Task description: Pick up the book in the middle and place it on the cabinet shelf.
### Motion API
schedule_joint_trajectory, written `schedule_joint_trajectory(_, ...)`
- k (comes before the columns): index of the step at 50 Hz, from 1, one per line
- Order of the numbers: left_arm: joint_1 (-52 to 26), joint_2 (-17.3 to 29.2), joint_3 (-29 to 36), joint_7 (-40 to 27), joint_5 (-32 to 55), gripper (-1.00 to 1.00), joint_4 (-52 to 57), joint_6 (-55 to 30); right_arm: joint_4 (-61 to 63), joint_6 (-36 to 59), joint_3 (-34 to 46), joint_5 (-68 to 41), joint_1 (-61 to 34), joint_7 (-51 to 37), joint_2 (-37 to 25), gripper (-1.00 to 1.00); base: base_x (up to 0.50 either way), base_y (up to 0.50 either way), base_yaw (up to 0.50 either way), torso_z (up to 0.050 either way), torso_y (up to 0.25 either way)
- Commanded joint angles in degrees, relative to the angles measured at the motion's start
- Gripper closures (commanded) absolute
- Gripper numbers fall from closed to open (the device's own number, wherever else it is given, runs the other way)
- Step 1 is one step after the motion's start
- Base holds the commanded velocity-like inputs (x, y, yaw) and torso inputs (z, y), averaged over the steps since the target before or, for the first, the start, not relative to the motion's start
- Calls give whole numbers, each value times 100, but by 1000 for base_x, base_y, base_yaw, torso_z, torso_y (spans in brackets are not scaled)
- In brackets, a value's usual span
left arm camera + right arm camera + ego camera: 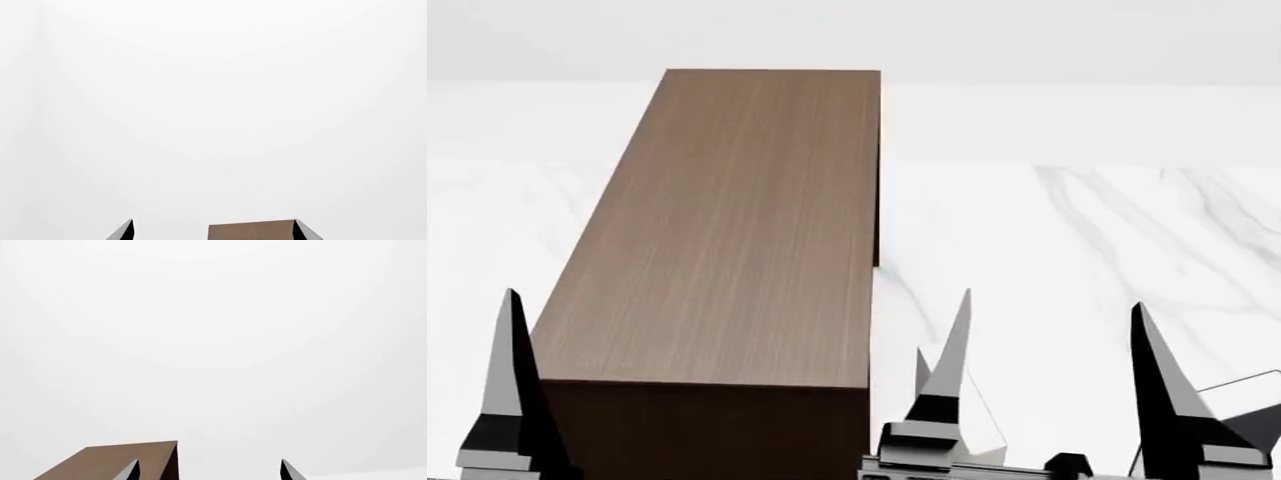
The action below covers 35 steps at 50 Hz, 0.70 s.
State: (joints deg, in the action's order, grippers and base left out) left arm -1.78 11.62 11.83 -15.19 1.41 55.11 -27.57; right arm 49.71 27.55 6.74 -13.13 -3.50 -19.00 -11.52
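The grey book is out of view in every frame. The cabinet shelf point(741, 230) is a tall brown wood-grain block with a flat top, straight ahead and slightly left in the head view. A corner of it shows in the left wrist view point(252, 231) and in the right wrist view point(113, 460). My left gripper point(212, 229) is open and empty, with its jaws set wide apart. My right gripper point(207, 469) is open and empty too. In the head view it point(1052, 310) is raised just right of the cabinet.
White marble floor point(1068, 240) with grey veins lies around the cabinet, and a plain white wall stands behind it. A pale flat outlined shape point(1244, 395) sits at the bottom right edge; I cannot tell what it is.
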Motion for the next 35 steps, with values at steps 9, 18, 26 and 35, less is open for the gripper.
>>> schedule_joint_trajectory(9,-3,106,60,-120,66,-100,-9,21,-46,-833,148,175,210,26,-104,-100,0,0,0,0,0)
schedule_joint_trajectory(18,-8,147,61,-167,113,-100,-46,64,-59,-909,35,-77,235,-70,-109,-100,-42,1,-258,0,0)
schedule_joint_trajectory(26,-12,173,58,-203,180,-100,-24,45,-2,-875,-15,-197,215,-184,-163,-100,-92,5,-500,0,0)
schedule_joint_trajectory(35,-110,149,15,-250,371,-100,94,-204,-131,-244,85,76,9,-568,-203,-100,-30,3,-167,33,0)
